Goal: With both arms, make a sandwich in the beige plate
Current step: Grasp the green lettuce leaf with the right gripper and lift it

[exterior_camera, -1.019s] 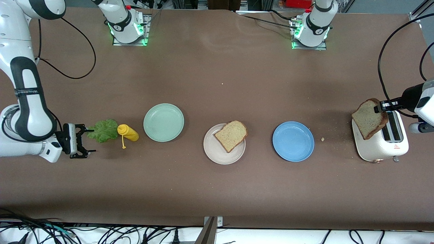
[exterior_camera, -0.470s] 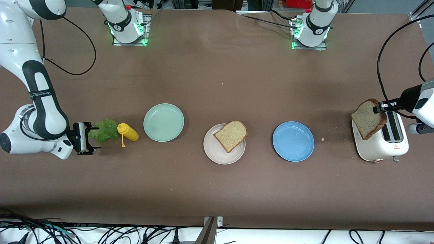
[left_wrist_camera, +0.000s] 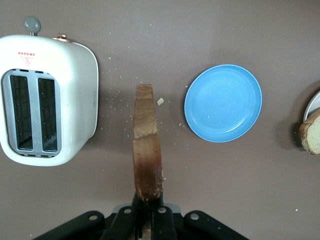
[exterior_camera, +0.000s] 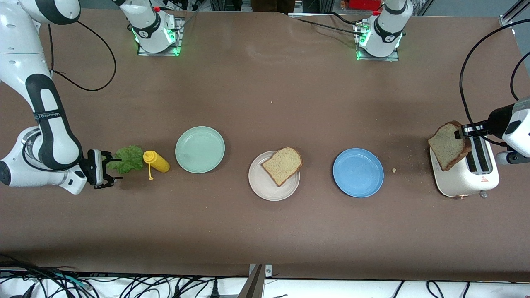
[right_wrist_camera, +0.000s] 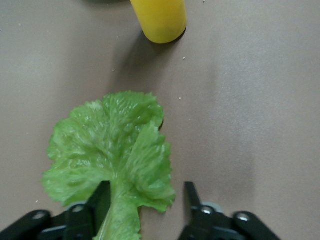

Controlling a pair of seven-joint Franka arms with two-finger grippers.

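The left gripper (exterior_camera: pixel 459 133) is pinched tight on a brown, rough bread slice (exterior_camera: pixel 449 145), holding it up over the white toaster (exterior_camera: pixel 466 176) so it can go to the beige plate (exterior_camera: pixel 265 186). That round plate already has one soft slice (exterior_camera: pixel 282 165). The right gripper (right_wrist_camera: pixel 147 200), fingers apart around the stem, is at the crinkly green lettuce (right_wrist_camera: pixel 110 155), beside the smooth yellow bottle (exterior_camera: pixel 156 162).
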